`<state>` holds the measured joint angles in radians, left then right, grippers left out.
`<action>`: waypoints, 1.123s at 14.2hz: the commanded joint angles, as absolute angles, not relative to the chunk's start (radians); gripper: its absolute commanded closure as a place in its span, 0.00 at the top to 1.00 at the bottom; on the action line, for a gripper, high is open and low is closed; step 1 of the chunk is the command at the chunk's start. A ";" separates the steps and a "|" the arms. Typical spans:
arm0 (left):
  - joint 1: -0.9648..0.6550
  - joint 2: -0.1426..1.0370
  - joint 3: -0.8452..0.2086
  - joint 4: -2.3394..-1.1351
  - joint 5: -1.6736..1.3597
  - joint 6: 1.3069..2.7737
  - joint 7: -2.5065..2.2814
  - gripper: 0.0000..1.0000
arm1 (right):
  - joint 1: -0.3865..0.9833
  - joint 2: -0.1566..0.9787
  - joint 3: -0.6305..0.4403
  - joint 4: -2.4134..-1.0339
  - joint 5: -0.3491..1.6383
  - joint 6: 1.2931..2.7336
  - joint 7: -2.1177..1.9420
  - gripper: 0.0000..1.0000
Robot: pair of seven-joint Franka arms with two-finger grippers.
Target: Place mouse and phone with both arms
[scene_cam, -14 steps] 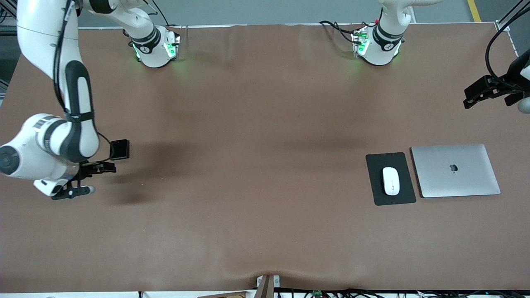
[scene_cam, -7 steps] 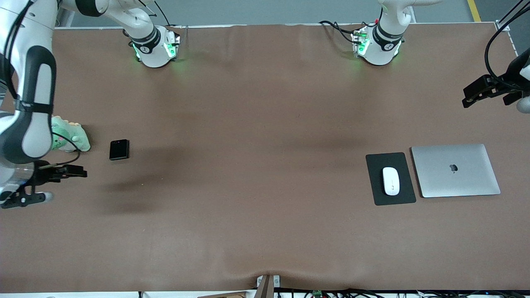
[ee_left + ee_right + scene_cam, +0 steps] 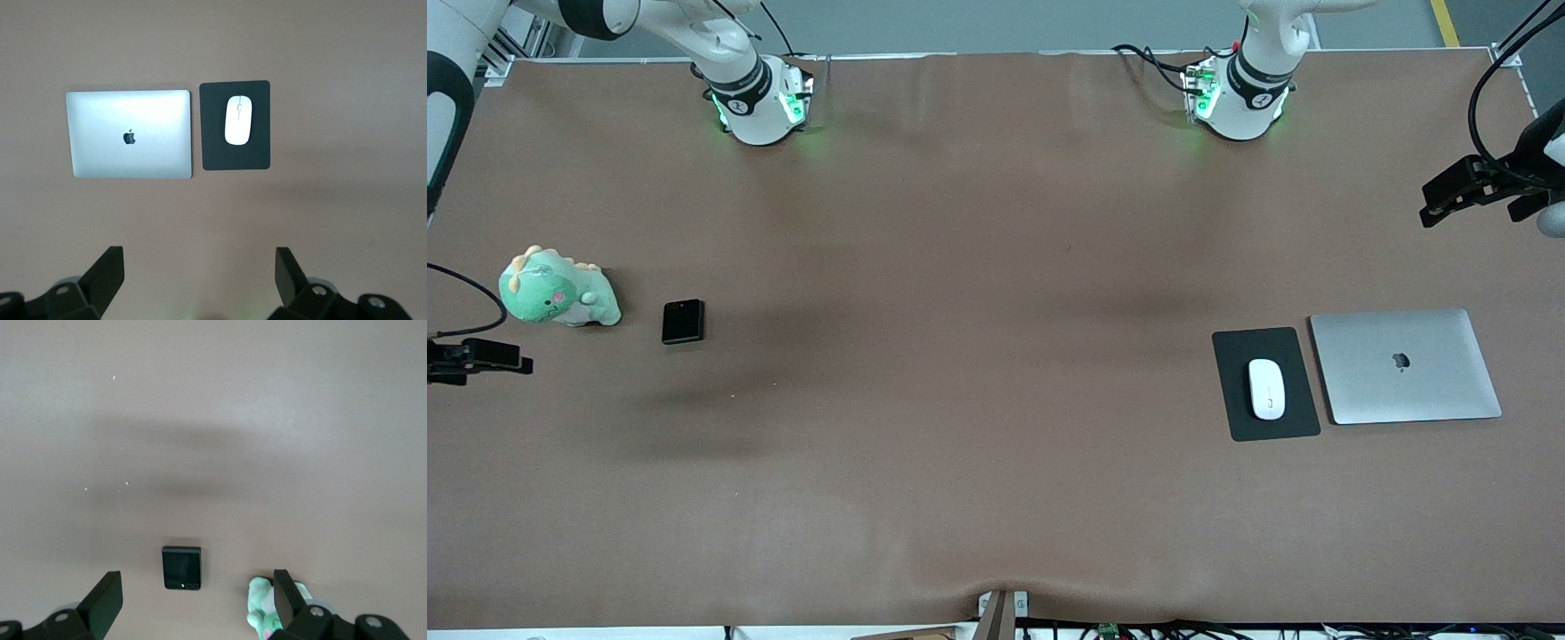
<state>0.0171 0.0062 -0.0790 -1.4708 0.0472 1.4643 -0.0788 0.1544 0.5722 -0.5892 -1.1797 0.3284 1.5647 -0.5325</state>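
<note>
Hanging spread and empty, the right end effector (image 3: 193, 603) sits high over the surface (image 3: 978, 427) at the right arm's end, its fingers wide apart with nothing between them. The left end effector (image 3: 200, 283) is likewise spread and empty, raised over the left arm's end; in the front view only its dark outline shows at the picture's edge, so I judge its height loosely.

Both task things look already set down, so your step appears to be clearing the arms away. The phone (image 3: 683, 321) lies flat on the bare surface, just beside a green plush dinosaur (image 3: 559, 292), which is nearer the end of the surface. The mouse (image 3: 1267, 388) rests on a dark pad (image 3: 1265, 427), and a closed silver laptop (image 3: 1405, 365) lies just beside that pad toward the left arm's end.

To do this well, lift straight up before you swing either arm sideways, so no finger sweeps the phone or the toy. Keep the fingers parted; closing them gains nothing.

Open room is generous: the whole middle of the surface is bare. Each end effector is close to an end edge, so watch the trailing cables there.
</note>
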 commanded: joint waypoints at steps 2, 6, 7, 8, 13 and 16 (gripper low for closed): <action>0.009 -0.014 -0.077 -1.491 0.025 1.459 -0.058 1.00 | 0.150 0.508 -0.584 -1.134 0.301 1.477 -0.540 1.00; 0.009 -0.014 -0.077 -1.491 0.025 1.459 -0.057 1.00 | 0.152 0.440 -0.584 -1.134 0.278 1.425 -0.540 1.00; 0.008 -0.012 -0.077 -1.491 0.028 1.459 -0.057 1.00 | 0.156 0.437 -0.586 -1.134 0.273 1.422 -0.540 1.00; 0.008 -0.011 -0.078 -1.491 0.031 1.460 -0.057 1.00 | 0.164 0.422 -0.584 -1.134 0.256 1.420 -0.540 1.00; 0.015 -0.023 -0.078 -1.490 0.026 1.447 -0.055 1.00 | 0.192 0.359 -0.581 -1.135 0.210 1.356 -0.545 1.00; 0.018 -0.021 -0.072 -1.488 0.026 1.447 -0.041 1.00 | 0.192 0.344 -0.577 -1.137 0.221 1.356 -0.549 1.00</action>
<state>0.0119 0.0024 -0.0797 -1.4768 0.0460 1.4608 -0.0748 0.1913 0.3775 -0.5897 -1.1225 0.2305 1.3642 -0.5375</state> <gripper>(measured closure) 0.000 0.000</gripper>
